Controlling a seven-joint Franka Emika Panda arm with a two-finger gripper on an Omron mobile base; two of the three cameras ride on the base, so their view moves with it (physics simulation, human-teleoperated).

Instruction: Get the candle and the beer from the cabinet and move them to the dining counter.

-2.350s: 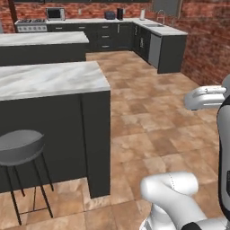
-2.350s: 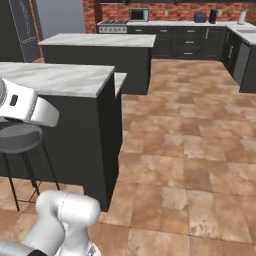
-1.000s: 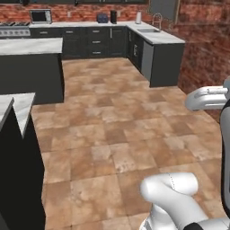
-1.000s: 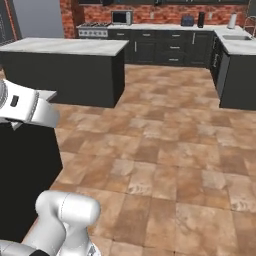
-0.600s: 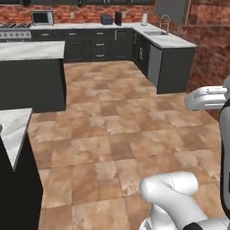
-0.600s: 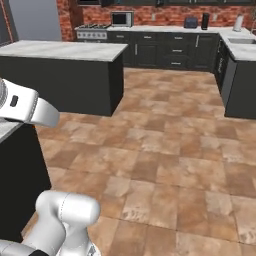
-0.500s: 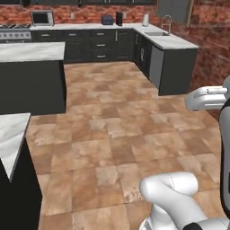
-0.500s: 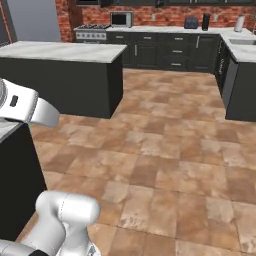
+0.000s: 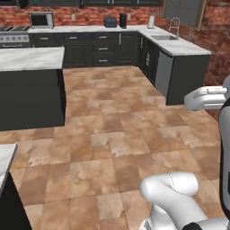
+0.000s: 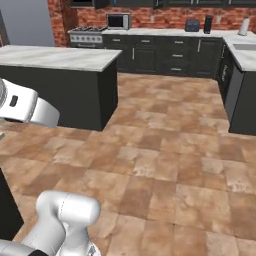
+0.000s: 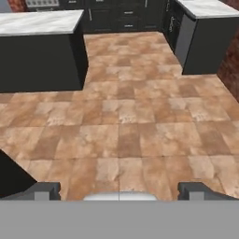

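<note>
My gripper (image 11: 120,191) is open in the hand view, its dark fingertips (image 11: 44,190) wide apart with nothing between them, pointed down over brown floor tiles. A marble corner of the dining counter (image 9: 5,157) pokes in at the lower left of the left base view, over its dark base. The candle and the beer are out of view.
A marble-topped dark island (image 9: 27,60) (image 10: 55,59) stands ahead on the left. Dark base cabinets line the back wall, with a microwave (image 9: 41,19) on top. A sink counter (image 9: 179,49) juts out on the right. A wide tiled floor (image 9: 117,130) lies between them.
The whole picture has shifted, so the base has moved: the dining counter and its stool slid off to the left and the island and back wall came nearer. The gripper stayed open.
</note>
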